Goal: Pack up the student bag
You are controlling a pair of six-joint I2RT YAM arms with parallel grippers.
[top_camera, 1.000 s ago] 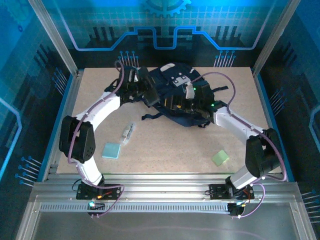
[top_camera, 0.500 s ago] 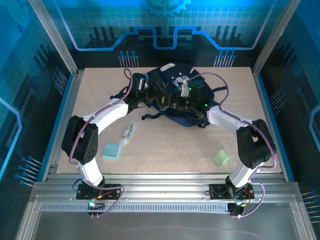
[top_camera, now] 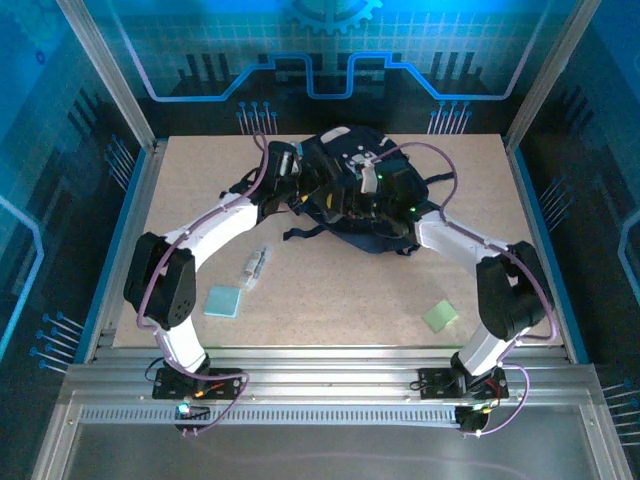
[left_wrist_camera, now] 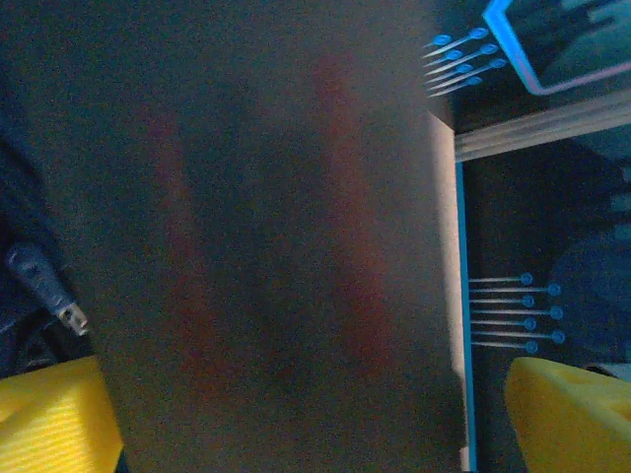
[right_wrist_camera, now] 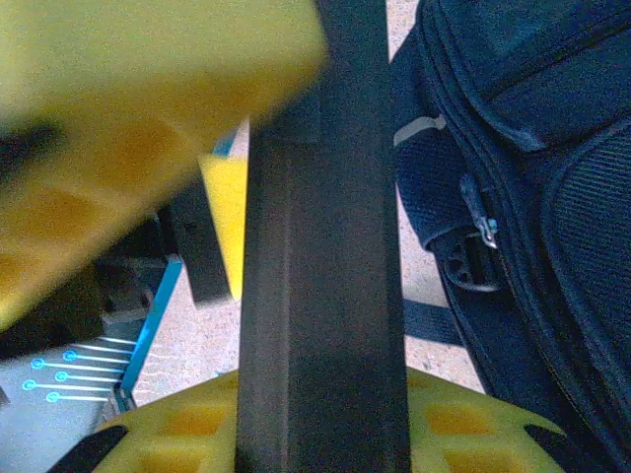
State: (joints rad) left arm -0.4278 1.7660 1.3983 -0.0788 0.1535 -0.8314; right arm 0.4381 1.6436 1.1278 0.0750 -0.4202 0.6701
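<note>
Two findings: my left gripper (left_wrist_camera: 306, 419) stands wide around the dark case (left_wrist_camera: 276, 197); my right gripper (right_wrist_camera: 296, 256) clamps it, student bag (right_wrist_camera: 537, 148) at frame right.

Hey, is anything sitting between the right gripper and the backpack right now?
Yes. A dark flat case sits between the fingers of the right gripper. The student bag lies just past it, on the right side of the right wrist view. Nothing else visible separates them.

On the table (top_camera: 340, 290) lie the student bag (top_camera: 330, 148), clear packet (top_camera: 257, 266), blue square (top_camera: 223, 301), green square (top_camera: 440, 315).
</note>
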